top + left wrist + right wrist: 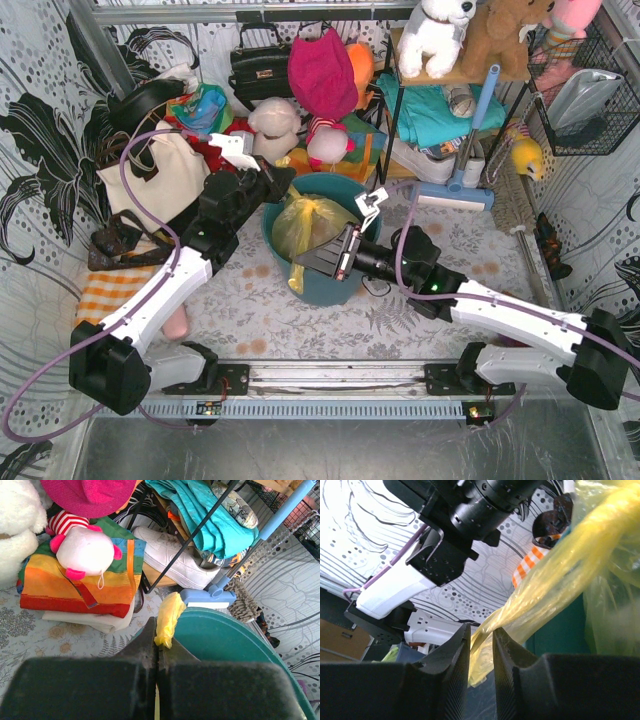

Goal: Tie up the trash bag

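Observation:
The yellow trash bag (305,222) sits inside the teal round bin (325,285) at the table's middle. My left gripper (277,186) is at the bin's far left rim. In the left wrist view it (160,639) is shut on a twisted yellow end of the bag (169,616), above the bin rim (225,635). My right gripper (308,262) is over the bin's near side. In the right wrist view its jaws (481,630) stand narrowly apart, not yet closed on the stretched strip of the bag (555,580) between them. The strip's tail hangs down the bin's side (296,278).
A cream tote bag (160,170) lies at the left. A black handbag (262,65), plush toys (275,125) and a shelf rack (440,110) crowd the back. A blue-handled mop (465,165) stands behind the bin. A white shoe (175,562) and rainbow cloth (75,582) lie close by.

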{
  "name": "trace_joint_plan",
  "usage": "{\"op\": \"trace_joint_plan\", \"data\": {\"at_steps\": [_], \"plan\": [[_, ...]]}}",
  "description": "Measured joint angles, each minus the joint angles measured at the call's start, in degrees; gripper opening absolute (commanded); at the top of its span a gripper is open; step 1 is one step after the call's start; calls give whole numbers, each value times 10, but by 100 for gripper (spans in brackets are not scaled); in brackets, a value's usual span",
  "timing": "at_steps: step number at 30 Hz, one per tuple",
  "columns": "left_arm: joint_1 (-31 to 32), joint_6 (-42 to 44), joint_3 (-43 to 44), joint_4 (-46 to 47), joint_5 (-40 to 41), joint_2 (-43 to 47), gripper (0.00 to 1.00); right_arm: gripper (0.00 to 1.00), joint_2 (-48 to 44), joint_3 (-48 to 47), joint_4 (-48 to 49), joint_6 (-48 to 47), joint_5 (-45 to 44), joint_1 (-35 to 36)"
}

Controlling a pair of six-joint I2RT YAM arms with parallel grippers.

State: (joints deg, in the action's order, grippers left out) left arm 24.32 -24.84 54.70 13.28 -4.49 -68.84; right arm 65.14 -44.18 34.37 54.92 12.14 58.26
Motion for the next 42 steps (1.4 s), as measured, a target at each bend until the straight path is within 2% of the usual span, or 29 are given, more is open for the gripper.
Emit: {"op": "trace_joint_plan", "data": {"at_steps": [4,9,13,17,30,39,42], "plan": [[0,0,-2,0,0,0,1,32,28,6,83,17,16,-4],[0,0,-2,0,0,0,1,51,58,7,167,31,36,-8],[0,-1,-2,0,0,1,1,61,74,7,202,42,44,-8],[0,-2,-2,0,0,3,1,67,84,5,228,44,49,-8],[0,-7,-2,0,0,3,0,73,143,-45,236,59,108,-6],[0,-17,-2,1,1,3,0,73,143,-88,188,-12,106,36],[0,-22,-2,4,0,2,0,69,143,-90,188,-36,102,48]]}}
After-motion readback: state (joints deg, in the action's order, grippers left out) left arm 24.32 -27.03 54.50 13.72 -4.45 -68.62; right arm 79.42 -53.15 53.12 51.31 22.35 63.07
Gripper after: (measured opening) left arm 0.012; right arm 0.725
